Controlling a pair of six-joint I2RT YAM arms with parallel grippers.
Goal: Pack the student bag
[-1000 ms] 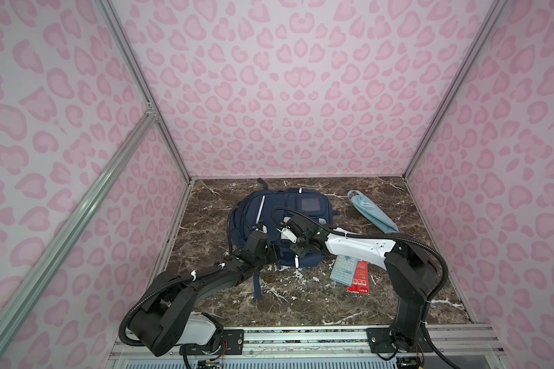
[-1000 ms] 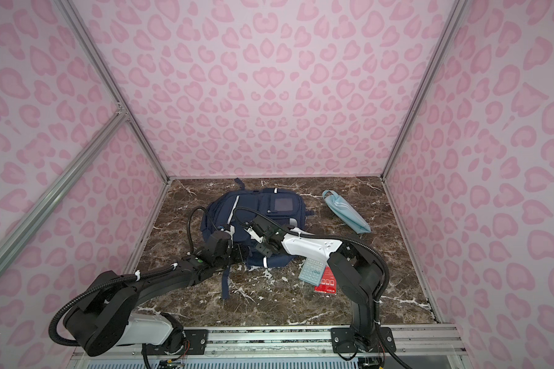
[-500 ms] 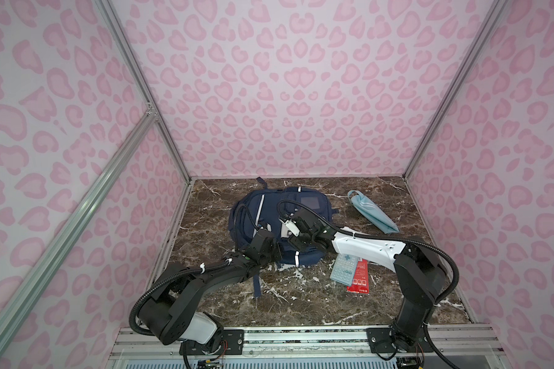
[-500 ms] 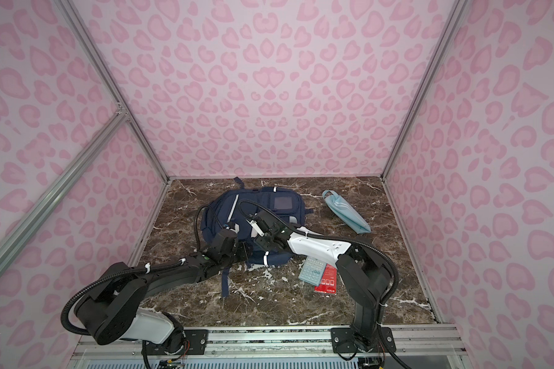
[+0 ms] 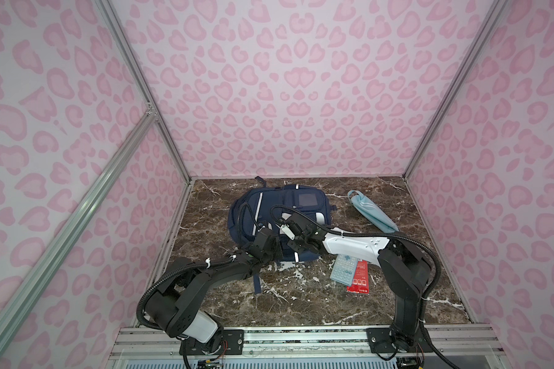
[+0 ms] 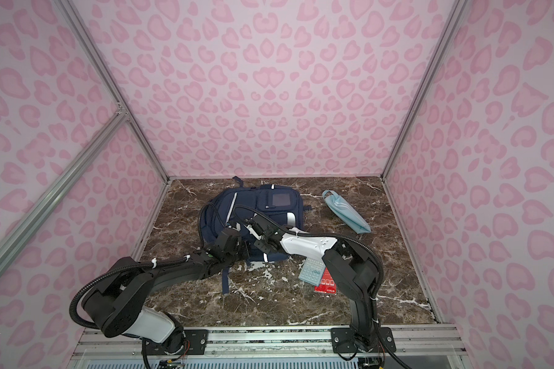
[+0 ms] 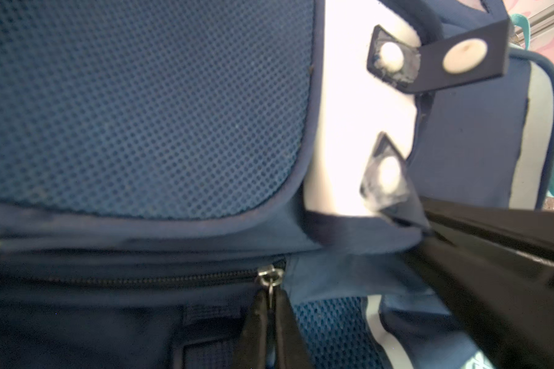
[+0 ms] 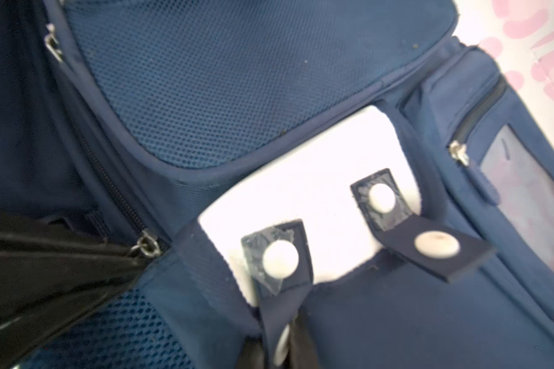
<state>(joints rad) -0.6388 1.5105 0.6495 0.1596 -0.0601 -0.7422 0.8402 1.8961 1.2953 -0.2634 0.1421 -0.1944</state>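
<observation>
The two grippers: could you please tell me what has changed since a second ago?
Both closed: the left gripper onto the zipper pull, the right gripper onto a snap strap. The student bag shifted slightly toward the back; the pouch, calculator and red booklet stayed put.

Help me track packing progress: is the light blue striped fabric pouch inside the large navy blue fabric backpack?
No, the pouch lies on the marble tabletop beside the backpack, apart from it.

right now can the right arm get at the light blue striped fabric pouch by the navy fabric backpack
Probably not straight away: the right gripper is shut on a snap strap of the backpack. Once it lets go, the marble tabletop toward the pouch looks free.
</observation>
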